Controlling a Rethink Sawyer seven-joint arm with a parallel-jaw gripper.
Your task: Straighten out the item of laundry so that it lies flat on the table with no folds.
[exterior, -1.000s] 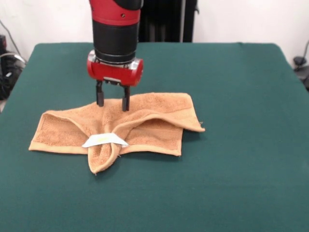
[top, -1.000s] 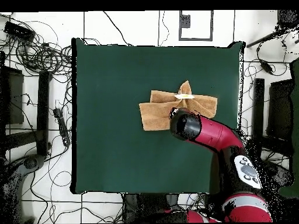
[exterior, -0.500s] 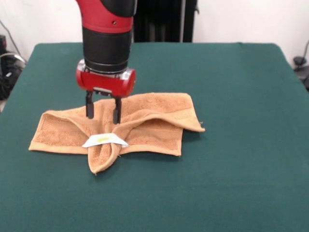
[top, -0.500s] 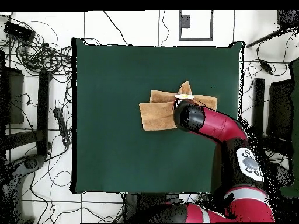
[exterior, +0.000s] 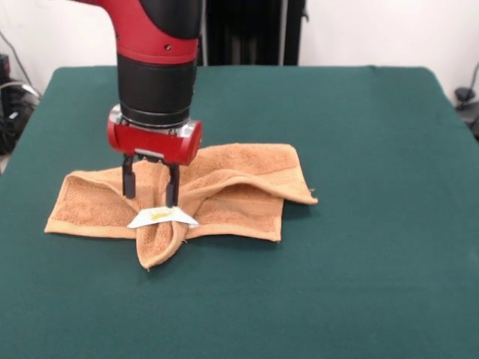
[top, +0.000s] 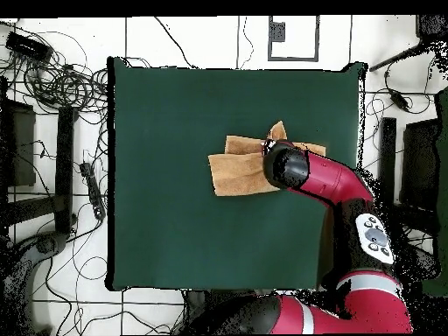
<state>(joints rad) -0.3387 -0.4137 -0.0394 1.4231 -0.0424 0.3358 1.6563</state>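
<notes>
Item: orange-tan towel (exterior: 224, 187), mid-counter (exterior: 359, 284), bunched at centre into a folded flap under its white tag (exterior: 161, 217). We log the gripper (exterior: 150, 193) open, empty, fingers astride the ridge. Flattening not yet done; every fold remains.

A glossy red arm (exterior: 153, 30) with a black cylindrical wrist section ends in a red block; the gripper (exterior: 150, 196) has two thin dark fingers, seemingly metal.
</notes>
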